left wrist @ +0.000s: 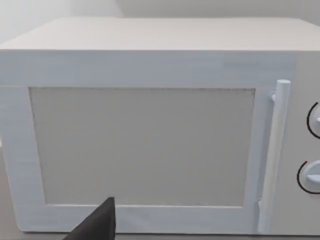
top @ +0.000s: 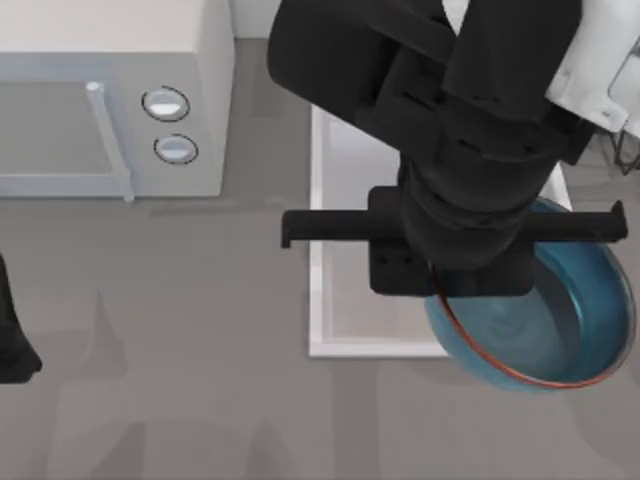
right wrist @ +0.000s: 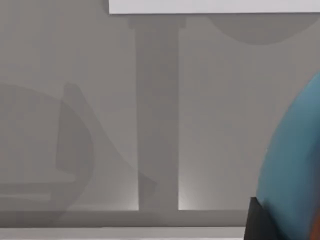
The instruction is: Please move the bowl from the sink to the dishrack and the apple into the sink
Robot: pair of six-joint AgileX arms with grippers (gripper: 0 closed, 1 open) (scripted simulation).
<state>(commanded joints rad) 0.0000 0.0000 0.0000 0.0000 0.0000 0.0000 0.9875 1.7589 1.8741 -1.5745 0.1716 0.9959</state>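
Round blue bowl (top: pixel 545 330) with glossy teal walls, thin reddish rim: tilted, overhanging the near right corner of the sink, partly over the grey worktop (top: pixel 180 330). In the right wrist view its blue wall (right wrist: pixel 295 165) sits close against a dark finger tip.

Large white rectangular sink (top: pixel 335 345) with raised rim, pale grey floor: centre-right of the worktop, mostly covered by the right arm.

Right gripper (top: pixel 455 275): black, directly over the bowl's far rim above the sink, wide crossbar spanning the basin. Fingers hidden under the wrist body; cannot tell how far they are open, but they grip the bowl's rim.

Left gripper (top: pixel 12 340): parked at the worktop's left edge, facing the microwave; finger spread cannot be told.

White microwave (top: pixel 110 100) with two round knobs and vertical handle: far left of the worktop.
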